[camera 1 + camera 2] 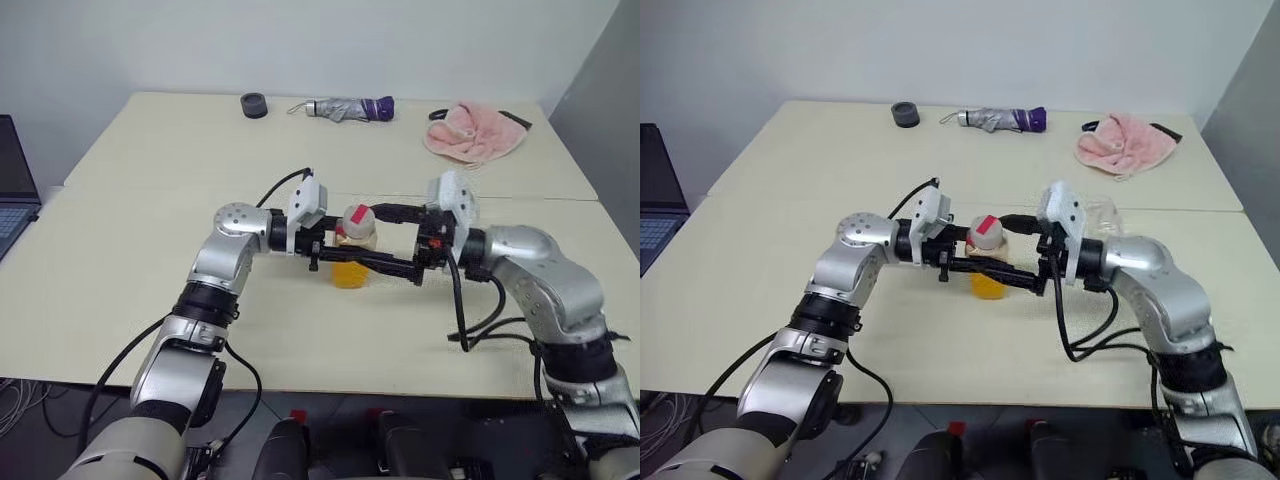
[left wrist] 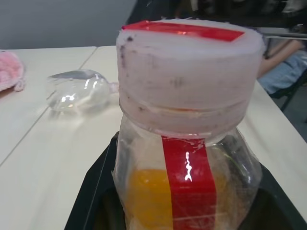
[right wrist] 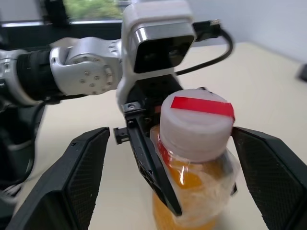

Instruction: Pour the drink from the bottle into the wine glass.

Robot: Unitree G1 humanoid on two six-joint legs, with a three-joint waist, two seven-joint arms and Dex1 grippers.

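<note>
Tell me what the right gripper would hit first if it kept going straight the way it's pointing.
Probably the bottle: the right gripper is open with the bottle's cap between its fingers, close ahead.

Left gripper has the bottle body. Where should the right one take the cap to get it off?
Grip the cap around its round side wall, from the side facing the left gripper. The right gripper is already level with it, fingers open either side. The bottle stands upright, so the wall is exposed above the held body.
</note>
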